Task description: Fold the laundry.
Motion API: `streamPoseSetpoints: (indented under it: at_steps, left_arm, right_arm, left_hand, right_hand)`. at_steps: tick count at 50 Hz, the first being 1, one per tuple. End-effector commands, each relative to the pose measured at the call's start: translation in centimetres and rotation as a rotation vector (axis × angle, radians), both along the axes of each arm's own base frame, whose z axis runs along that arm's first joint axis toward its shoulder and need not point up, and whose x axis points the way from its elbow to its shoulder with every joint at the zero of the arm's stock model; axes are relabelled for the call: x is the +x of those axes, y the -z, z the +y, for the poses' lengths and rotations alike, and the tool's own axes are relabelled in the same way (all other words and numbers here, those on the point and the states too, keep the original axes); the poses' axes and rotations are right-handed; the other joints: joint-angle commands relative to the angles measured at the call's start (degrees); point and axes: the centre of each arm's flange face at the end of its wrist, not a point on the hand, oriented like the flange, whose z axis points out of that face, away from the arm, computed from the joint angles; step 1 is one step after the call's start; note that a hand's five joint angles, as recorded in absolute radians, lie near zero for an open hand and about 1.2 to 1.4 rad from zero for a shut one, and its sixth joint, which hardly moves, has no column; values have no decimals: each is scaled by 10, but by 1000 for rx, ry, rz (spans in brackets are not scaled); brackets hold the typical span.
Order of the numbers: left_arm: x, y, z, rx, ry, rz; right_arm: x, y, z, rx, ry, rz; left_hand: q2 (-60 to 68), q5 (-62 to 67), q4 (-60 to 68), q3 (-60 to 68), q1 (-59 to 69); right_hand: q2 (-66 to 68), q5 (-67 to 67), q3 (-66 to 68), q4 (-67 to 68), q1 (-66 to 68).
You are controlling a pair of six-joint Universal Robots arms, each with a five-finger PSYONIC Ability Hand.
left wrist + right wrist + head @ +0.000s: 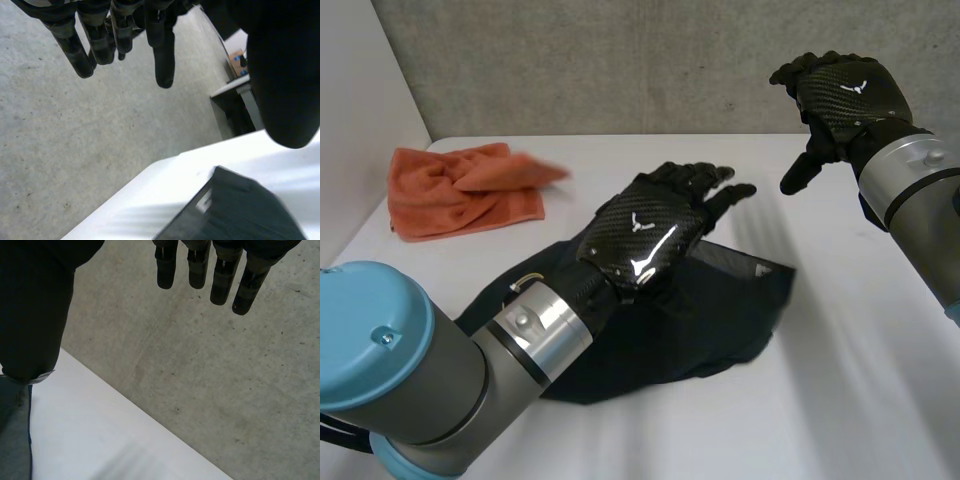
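Observation:
A dark, crumpled garment (730,300) lies in the middle of the white table (860,390). My left hand (645,235) hovers above its far part, palm down, fingers straight and spread, holding nothing. In the left wrist view the fingers (162,50) hang free in the air above a corner of the garment (240,210). My right hand (845,95) is raised high over the table's far right, away from the cloth, fingers relaxed and thumb pointing down. The right wrist view shows its fingers (220,270) empty, with an edge of the garment (12,435) below the thumb.
A bunched orange towel (460,190) rests at the table's far left, near the white side wall. A concrete floor shows beyond the table's back edge. Bare tabletop lies to the right of and in front of the garment.

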Motion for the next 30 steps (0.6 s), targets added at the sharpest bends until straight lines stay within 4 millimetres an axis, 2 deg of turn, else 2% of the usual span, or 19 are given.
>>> streamPoseSetpoints:
  at_steps: [1, 5, 9, 14, 20, 21, 27, 30]
  left_arm:
    - [17, 4, -20, -33, -162, -94]
    - [37, 0, -29, 9, -288, -128]
    - [55, 4, -26, 74, -394, -178]
    - [76, 14, -25, 142, -527, -250]
    - [103, 34, -29, 254, -634, -354]
    - [105, 36, -29, 266, -640, -364]
    - [117, 49, -34, 317, -683, -399]
    - [120, 63, -45, 341, -706, -417]
  right_arm:
    - [1, 5, 3, -12, -9, 138]
    - [1, 17, 7, -7, -25, 308]
    - [0, 33, 12, 14, -54, 469]
    - [-2, 64, 24, 53, -150, 636]
    - [3, 91, 35, 39, -263, 673]
    - [4, 100, 35, 37, -277, 672]
    - [10, 125, 27, 18, -280, 669]
    - [12, 137, 22, 13, -275, 668]
  left_hand:
    - [-16, -29, -14, -20, -5]
    - [-12, -25, -11, -17, -2]
    - [-2, -15, -1, -7, 8]
    - [0, -14, 1, -5, 10]
    - [5, -8, 6, 0, 15]
    - [5, -8, 6, 0, 15]
    - [1, -12, 3, -3, 11]
    - [0, -14, 1, -5, 10]
  right_hand:
    - [-31, -40, -24, -36, -14]
    - [-31, -40, -24, -36, -14]
    - [-31, -40, -24, -36, -14]
    - [-31, -40, -24, -36, -14]
    - [-31, -40, -24, -36, -14]
    - [-31, -40, -24, -36, -14]
    - [-31, -40, -24, -36, -14]
    - [-31, -40, -24, -36, -14]
